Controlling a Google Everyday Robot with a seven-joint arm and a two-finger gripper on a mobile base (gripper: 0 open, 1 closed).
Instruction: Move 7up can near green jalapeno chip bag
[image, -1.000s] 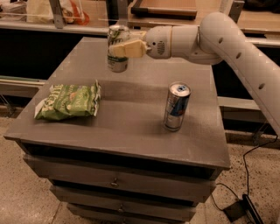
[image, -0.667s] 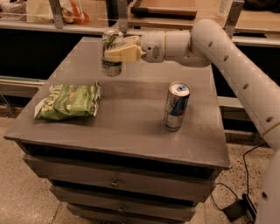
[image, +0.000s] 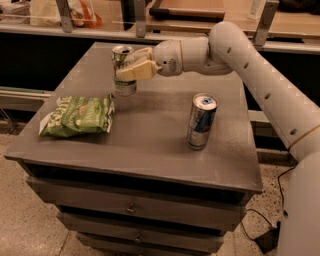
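From where I stood, the gripper (image: 128, 68) was out over the far-left part of the grey cabinet top (image: 150, 135), reached there by the white arm (image: 250, 55) coming in from the right. Its cream-coloured fingers (image: 141, 70) were closed around the 7up can (image: 124, 87), pinching it about the upper half of its body. The can stood upright between them, its silver top showing just above the fingers and its pale label showing below them. I could not tell whether its base touched the surface or hung just over it.

The green jalapeno chip bag (image: 77, 116) lay flat on the cabinet below and to the left of the fingers, on the side nearer to me. Its right edge came close under the can, though the two did not look to be touching.

A taller blue-and-silver can (image: 201, 121) stood upright well to the right of the fingers and nearer the front edge, apart from both gripper and bag. Drawers (image: 132, 207) ran across the cabinet's front.
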